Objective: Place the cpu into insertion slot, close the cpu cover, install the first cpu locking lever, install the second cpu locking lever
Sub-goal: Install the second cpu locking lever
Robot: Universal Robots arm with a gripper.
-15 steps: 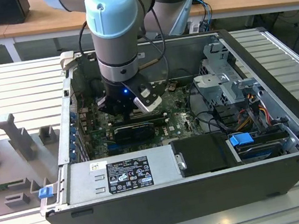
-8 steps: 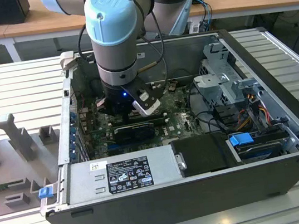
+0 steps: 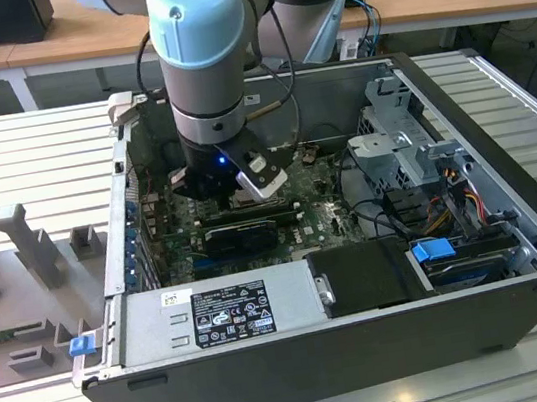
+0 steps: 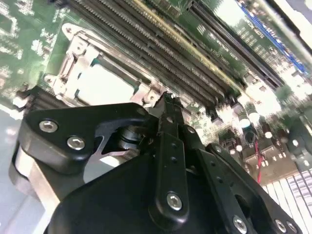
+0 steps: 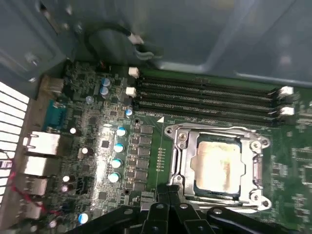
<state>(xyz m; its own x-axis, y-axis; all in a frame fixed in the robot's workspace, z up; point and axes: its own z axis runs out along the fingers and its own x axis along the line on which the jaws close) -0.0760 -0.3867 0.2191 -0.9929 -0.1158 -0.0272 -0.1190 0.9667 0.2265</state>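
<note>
The cpu (image 5: 218, 165) is sitting flat in the insertion slot (image 5: 197, 180) on the green motherboard (image 5: 156, 156), its pale metal face showing through the window of the cpu cover (image 5: 256, 163), which is lying down flat around it. In the second wrist view the same chip (image 4: 105, 85) is appearing framed by the silver cover (image 4: 68, 73), just beyond the black gripper (image 4: 168, 102). The gripper's fingers (image 4: 170, 117) are pressing together at a single tip, gripping nothing, and that tip is hovering close to the socket's edge; whether it is touching the frame cannot be told. Beside the socket the long black memory slots (image 5: 209, 95) are running in parallel rows. In the exterior view the arm (image 3: 205, 59) is reaching straight down into the open computer case (image 3: 500, 126), its wrist pointing vertically at the board and the gripper (image 3: 247, 192) hanging low over the board. The grey power supply (image 3: 214, 310) is lying along the case's near wall, with the drive cage (image 3: 405, 130) toward the exterior view's right.
</note>
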